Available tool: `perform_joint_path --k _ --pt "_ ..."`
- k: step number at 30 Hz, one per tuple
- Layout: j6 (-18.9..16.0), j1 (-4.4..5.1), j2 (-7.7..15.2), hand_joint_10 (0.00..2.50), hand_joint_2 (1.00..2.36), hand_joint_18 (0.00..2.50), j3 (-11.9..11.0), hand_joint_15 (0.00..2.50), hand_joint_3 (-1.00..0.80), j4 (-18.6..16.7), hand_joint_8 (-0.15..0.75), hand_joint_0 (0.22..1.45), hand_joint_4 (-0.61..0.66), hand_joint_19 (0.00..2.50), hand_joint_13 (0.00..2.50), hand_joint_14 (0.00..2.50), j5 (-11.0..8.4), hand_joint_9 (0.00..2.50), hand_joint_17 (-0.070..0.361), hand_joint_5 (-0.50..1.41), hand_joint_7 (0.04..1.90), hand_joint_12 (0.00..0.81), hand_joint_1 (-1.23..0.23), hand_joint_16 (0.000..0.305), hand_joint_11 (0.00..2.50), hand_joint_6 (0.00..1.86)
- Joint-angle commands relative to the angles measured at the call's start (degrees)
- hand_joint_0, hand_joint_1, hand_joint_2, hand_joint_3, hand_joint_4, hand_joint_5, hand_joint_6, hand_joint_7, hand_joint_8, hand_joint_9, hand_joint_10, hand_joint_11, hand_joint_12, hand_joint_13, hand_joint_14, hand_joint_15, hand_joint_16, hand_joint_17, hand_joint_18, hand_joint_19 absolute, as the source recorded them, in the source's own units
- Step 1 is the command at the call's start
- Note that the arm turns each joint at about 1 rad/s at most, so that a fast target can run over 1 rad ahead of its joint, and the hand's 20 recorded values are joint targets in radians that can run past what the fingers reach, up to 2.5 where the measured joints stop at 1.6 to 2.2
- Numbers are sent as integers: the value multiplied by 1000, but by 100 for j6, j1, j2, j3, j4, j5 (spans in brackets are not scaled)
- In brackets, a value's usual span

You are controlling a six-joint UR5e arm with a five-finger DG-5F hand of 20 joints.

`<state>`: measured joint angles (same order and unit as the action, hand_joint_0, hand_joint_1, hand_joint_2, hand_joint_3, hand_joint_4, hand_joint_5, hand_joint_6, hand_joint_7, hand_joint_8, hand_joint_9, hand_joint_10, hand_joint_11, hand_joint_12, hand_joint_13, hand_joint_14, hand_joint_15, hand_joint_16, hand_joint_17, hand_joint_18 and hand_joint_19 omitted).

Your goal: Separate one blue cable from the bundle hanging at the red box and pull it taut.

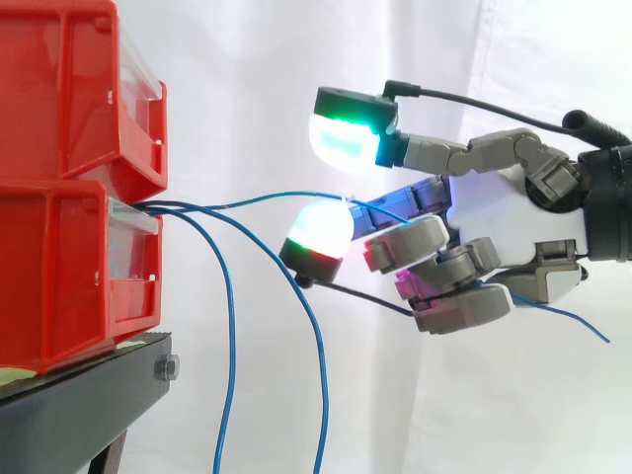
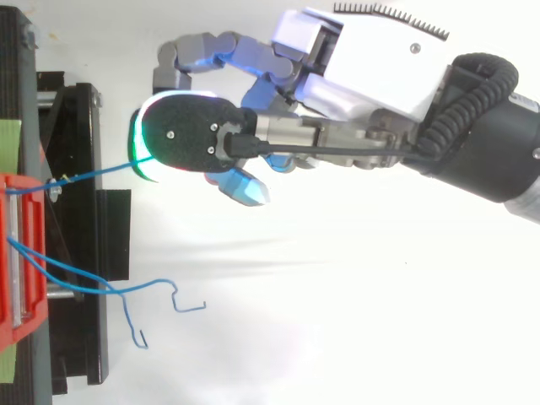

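beside the stacked red bins [image 1: 69, 267] on the black stand [image 1: 79, 395], the hand [image 1: 494, 212] has its fingers curled in on one blue cable [image 1: 257, 200]. the cable lies over the lower glowing pad [image 1: 321, 232], not yet pinched, while another fingertip [image 1: 346, 138] sticks out above it, touching nothing. this cable leaves the gap between the bins and runs almost level to the hand with only a slight bow. from above it shows as a single line [image 2: 101, 173] from the bin front to the hand [image 2: 371, 59]. its free tail [image 1: 568, 321] pokes out below the palm. the two loose cables [image 1: 230, 326] hang down from the same gap, and the top view puts them well off to one side of the hand.

the likeliest trouble is slip. the cable is thin and smooth-looking, the pads are thick and rounded, though a long tail is left behind the pads. a pull with too light a squeeze could let the cable slide out through the fingers. too hard a pull is the opposite risk. there is very little slack to take up, so extra travel would load whatever anchors the cable in the bin, and could yank it free or drag the bins forward on the stand. a pull angled downward or sideways could also sweep the hand into the loose cables and bring one along.
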<state>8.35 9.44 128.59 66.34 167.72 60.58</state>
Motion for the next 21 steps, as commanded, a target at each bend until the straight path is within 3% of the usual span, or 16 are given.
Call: perform_joint_path --k 1,6,16,21 --pt "9 -3 0 3 1011 1336 19 1754 -377 -152 271 653 206 1754 1146 1912 -38 1363 85 -80 1382 326 -455 38 2004 502" --pt "9 -3 0 2 1024 1336 19 1743 -183 -143 277 677 180 1748 1148 1918 -99 1351 84 -80 1406 328 -570 37 1992 501" --pt "-9 32 0 0 1022 1344 19 1736 -218 -161 272 666 172 1729 1146 1930 -284 1349 84 -89 1460 328 -584 37 2042 535" --pt "-96 129 0 72 1000 1350 19 1732 -500 -152 282 576 159 1744 1135 1965 -301 1341 90 -100 1371 333 -486 40 2027 589"
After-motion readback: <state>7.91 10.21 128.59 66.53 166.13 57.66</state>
